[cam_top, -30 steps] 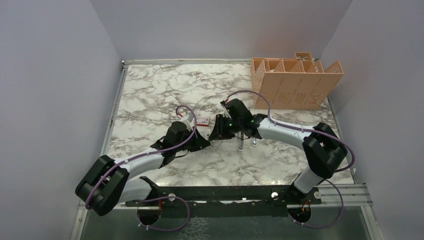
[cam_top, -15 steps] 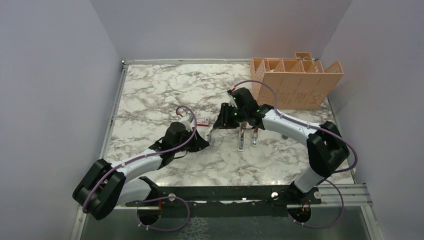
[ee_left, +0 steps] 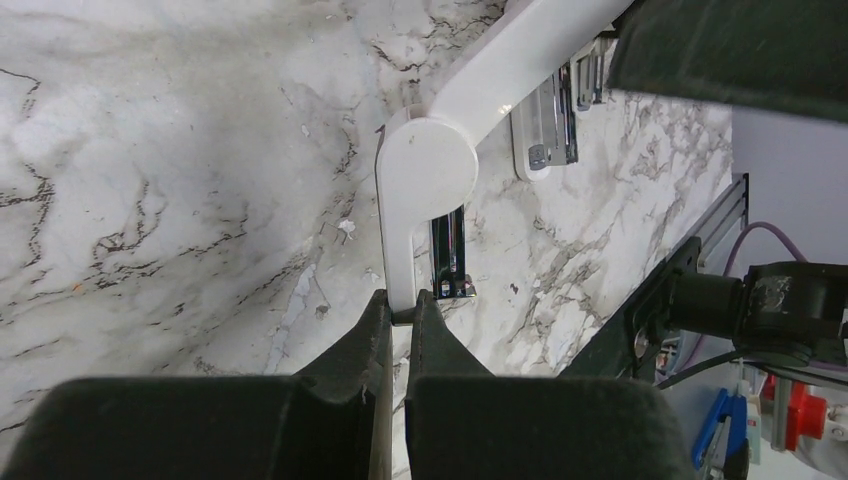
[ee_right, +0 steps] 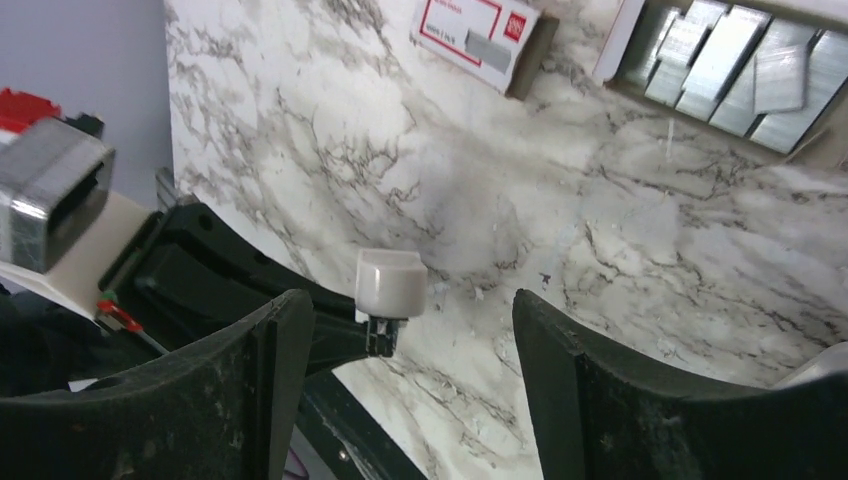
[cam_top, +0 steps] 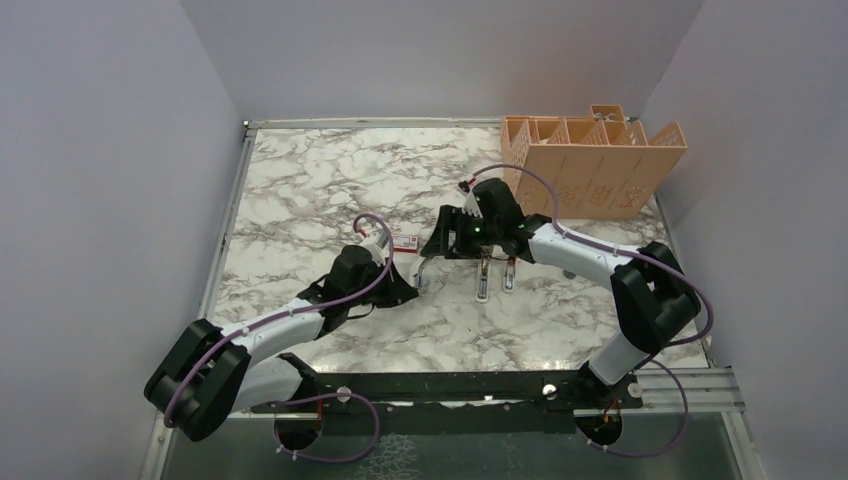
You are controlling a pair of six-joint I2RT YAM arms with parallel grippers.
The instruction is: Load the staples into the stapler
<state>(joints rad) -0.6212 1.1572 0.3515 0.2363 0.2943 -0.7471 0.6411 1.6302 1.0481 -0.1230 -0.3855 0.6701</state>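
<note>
The white stapler (ee_left: pixel 427 165) stands hinged open, its metal magazine (ee_left: pixel 450 255) held up off the marble. My left gripper (ee_left: pixel 401 303) is shut on the stapler's near white end; from above it sits at left gripper (cam_top: pixel 408 283). The stapler's raised white tip (ee_right: pixel 390 282) shows between the wide-apart jaws of my open right gripper (ee_right: pixel 412 300), touching neither finger. The staples (ee_right: pixel 730 60), silvery strips in a flat grey tray, lie beyond it, next to the red-and-white box (ee_right: pixel 475 35). In the top view the right gripper (cam_top: pixel 447 240) hides the tray; the box (cam_top: pixel 405 241) shows.
Two small white-and-metal objects (cam_top: pixel 483 280) (cam_top: pixel 508 275) lie just right of the stapler. An orange slotted organiser (cam_top: pixel 590 165) stands at the back right. The arms' black mounting rail (cam_top: pixel 450 385) runs along the near edge.
My right gripper has opened wide and drawn back and slightly right from the stapler, whose top now stands raised. The left gripper has kept its hold and place.
</note>
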